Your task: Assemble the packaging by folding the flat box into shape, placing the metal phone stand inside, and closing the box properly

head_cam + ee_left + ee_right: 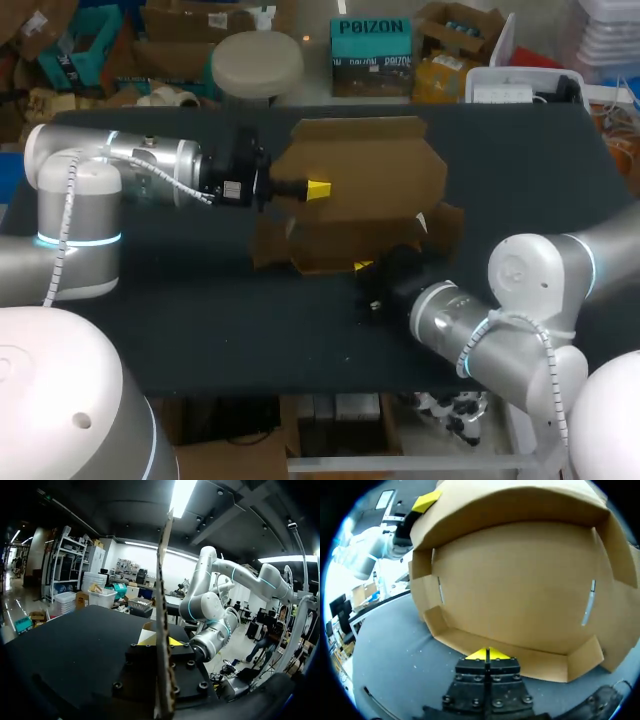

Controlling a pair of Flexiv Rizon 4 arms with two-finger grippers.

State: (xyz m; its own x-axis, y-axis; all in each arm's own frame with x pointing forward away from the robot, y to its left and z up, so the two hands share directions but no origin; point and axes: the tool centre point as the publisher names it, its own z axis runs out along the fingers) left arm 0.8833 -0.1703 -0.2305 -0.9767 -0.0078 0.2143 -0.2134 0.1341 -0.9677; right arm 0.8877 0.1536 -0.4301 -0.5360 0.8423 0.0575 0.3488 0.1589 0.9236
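Left gripper point(318, 188) clamps a box point(370, 165) panel, tips mostly hidden; right gripper point(487, 654), fingers together, sits at the open box's wall.

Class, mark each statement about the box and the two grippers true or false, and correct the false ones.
1. The left gripper pinches a panel of the box. True.
2. The box is closed. False: it is open, with its flaps spread.
3. A phone stand lies in the box. False: the inside shows only bare cardboard.
4. The right gripper is at the box's low wall, tips together. True.
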